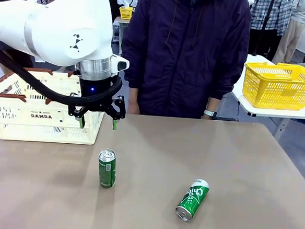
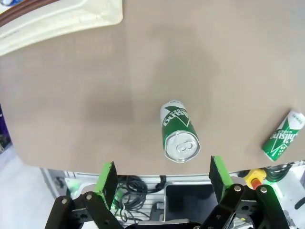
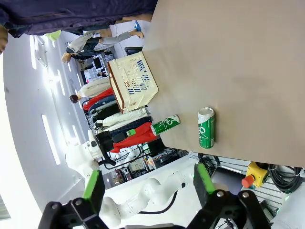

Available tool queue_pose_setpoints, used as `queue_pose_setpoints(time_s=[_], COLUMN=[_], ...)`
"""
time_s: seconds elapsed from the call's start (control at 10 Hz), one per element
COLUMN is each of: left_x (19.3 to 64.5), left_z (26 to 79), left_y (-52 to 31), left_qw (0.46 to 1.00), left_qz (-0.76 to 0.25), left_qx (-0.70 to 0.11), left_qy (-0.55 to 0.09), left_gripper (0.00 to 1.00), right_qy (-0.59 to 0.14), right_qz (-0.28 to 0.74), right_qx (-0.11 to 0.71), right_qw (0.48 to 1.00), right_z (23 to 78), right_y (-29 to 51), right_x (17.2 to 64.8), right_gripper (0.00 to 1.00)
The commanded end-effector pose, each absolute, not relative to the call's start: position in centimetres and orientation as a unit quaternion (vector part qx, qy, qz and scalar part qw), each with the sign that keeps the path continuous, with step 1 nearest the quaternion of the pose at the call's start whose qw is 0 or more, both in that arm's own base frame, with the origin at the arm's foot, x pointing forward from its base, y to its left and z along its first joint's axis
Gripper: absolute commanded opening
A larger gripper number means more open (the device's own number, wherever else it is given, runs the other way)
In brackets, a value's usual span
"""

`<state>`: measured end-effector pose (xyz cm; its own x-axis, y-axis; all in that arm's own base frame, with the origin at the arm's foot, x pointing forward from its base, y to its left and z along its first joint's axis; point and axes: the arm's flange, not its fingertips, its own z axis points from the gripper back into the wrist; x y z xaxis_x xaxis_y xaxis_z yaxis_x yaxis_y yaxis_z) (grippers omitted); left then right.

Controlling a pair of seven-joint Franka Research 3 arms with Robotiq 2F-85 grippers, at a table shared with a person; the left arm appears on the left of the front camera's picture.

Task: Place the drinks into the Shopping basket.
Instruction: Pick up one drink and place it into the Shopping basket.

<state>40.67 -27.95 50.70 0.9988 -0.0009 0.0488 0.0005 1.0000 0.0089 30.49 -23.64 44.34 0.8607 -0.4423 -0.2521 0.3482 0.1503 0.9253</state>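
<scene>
Left of centre: my left gripper [image 1: 98, 123], fingers spread and empty, above 1 upright green can [image 1: 107, 168]; my right gripper [image 3: 147, 183] equally spread.

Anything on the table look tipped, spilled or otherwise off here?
One green can lies on its side on the table, right of middle toward the robot's edge; the other can stands upright. No spill or dent shows, and the Shopping basket sits level.
</scene>
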Motion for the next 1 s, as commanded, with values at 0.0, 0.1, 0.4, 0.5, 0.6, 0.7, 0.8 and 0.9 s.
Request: queue_pose_setpoints(time_s=[0.0, 0.1, 0.4, 0.5, 0.6, 0.7, 0.8, 0.9], left_x=[40.6, 39.6, 36.4, 36.0, 35.6, 35.2, 35.0, 35.4], left_z=[50.8, 50.3, 47.6, 46.4, 45.2, 43.8, 42.4, 40.6], left_y=[-28.0, -29.3, -29.7, -29.9, -30.3, -30.7, -30.8, -30.9], left_qw=[1.0, 0.998, 0.995, 0.996, 0.997, 0.997, 0.998, 0.997], left_qz=[-0.001, 0.012, 0.035, 0.036, 0.025, 0.034, 0.029, 0.012], left_qx=[0.004, 0.003, -0.016, -0.011, -0.015, -0.001, 0.006, 0.005], left_qy=[-0.026, -0.062, -0.09, -0.079, -0.071, -0.062, -0.053, -0.07], left_gripper=[1.0, 1.0, 1.0, 1.0, 1.0, 1.0, 1.0, 1.0], right_qy=[-0.037, -0.037, -0.037, -0.037, -0.037, -0.037, -0.037, -0.037], right_qz=[-0.264, -0.264, -0.264, -0.264, -0.264, -0.264, -0.264, -0.264], right_qx=[0.604, 0.604, 0.604, 0.604, 0.604, 0.604, 0.604, 0.604], right_qw=[0.751, 0.751, 0.751, 0.751, 0.751, 0.751, 0.751, 0.751], right_z=[44.9, 44.9, 44.9, 44.9, 44.9, 44.9, 44.9, 44.9], right_y=[-23.7, -23.7, -23.7, -23.7, -23.7, -23.7, -23.7, -23.7], right_x=[30.5, 30.5, 30.5, 30.5, 30.5, 30.5, 30.5, 30.5], right_gripper=[1.0, 1.0, 1.0, 1.0, 1.0, 1.0, 1.0, 1.0])
